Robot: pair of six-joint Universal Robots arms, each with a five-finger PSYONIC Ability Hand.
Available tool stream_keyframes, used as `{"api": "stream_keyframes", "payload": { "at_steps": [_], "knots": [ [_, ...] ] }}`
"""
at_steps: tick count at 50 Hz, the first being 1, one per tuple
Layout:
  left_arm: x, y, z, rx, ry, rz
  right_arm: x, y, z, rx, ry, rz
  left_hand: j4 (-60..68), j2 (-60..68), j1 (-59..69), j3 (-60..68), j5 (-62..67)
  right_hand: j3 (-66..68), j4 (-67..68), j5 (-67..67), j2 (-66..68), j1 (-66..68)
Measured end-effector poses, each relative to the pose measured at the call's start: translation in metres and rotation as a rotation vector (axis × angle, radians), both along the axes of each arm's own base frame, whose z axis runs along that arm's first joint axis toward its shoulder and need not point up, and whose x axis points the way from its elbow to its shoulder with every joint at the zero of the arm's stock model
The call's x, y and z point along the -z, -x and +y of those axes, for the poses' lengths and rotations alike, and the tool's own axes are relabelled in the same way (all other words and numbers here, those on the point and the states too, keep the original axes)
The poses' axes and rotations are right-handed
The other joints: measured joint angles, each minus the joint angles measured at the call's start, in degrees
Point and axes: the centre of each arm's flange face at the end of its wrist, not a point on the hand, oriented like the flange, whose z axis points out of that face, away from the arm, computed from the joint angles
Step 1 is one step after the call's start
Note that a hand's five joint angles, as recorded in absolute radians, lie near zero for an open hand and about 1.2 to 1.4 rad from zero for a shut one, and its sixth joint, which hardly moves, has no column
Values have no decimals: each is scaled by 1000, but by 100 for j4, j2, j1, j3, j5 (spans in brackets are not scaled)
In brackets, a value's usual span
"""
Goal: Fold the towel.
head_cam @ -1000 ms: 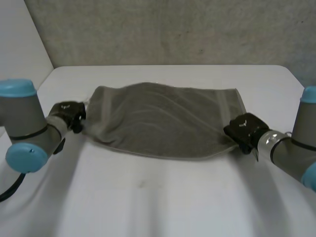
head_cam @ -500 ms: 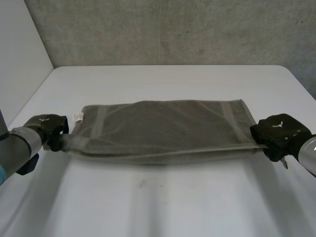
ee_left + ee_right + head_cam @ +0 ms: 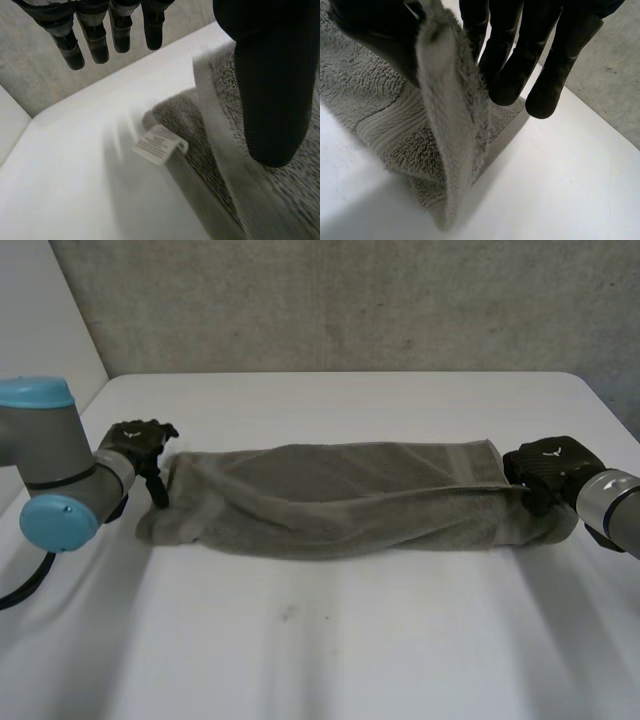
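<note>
- Head view shows the whole towel (image 3: 340,502). It lies on the white bench (image 3: 330,650) as one long, thin, lumpy strip that goes from side to side.
- The left robot hand (image 3: 138,443) is at the towel's left end, by the far corner. The right robot hand (image 3: 548,462) is at the towel's right end, by the far corner too. The two are well apart, with the towel between them.
- A grey wall (image 3: 350,300) stands behind the bench.
- From up there each robot hand looks like a small black lump. It is hard to see what the fingers do.
- Left wrist view is much closer. The fingers (image 3: 95,40) of the left robot hand are straight and hang over the bare bench, away from the towel.
- Its thumb (image 3: 272,100) points down over the towel's end edge. I cannot tell if it touches the cloth. Nothing is pinched there.
- Up close you can also see a small white label (image 3: 159,144). It sticks out from the towel's edge over the bench.
- Right wrist view shows a fold of the towel standing up off the bench. It runs up between the thumb (image 3: 370,30) and the fingers (image 3: 510,65), and the right robot hand pinches it there.
- The rest of the towel slopes down to the bench in loose folds under that palm. You can see its fluffy loops and a ribbed band.
</note>
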Motion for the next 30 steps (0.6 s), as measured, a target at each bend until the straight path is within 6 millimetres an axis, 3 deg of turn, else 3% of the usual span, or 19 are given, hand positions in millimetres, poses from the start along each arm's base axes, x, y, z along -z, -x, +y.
{"api": "stream_keyframes", "payload": {
  "at_steps": [5, 10, 19, 25, 30],
  "knots": [
    [-21, -1, 6, 2, 25, 10, 4, -2, 0, 9, 12, -9, -33, -36, -19, -39, -19, 0, 0, 1, 0, 0],
    [-48, -6, 33, 14, 39, 14, 8, -2, 2, 12, 12, -10, -17, -18, -10, -13, -19, 0, 0, 1, 1, 0],
    [-57, -2, 71, 139, 57, 48, 14, -5, 7, -3, -8, -7, 715, 724, 694, 726, 569, 0, 0, 21, 1, 0],
    [-52, 8, 64, 214, 95, 73, 16, -9, 11, -20, -16, -5, 969, 975, 945, 980, 852, 0, 0, 21, 0, 0],
    [-41, 26, 40, 258, 100, 81, 16, -11, 15, -31, -18, -4, 851, 843, 830, 843, 683, 0, 0, 21, 0, 0]
  ]
}}
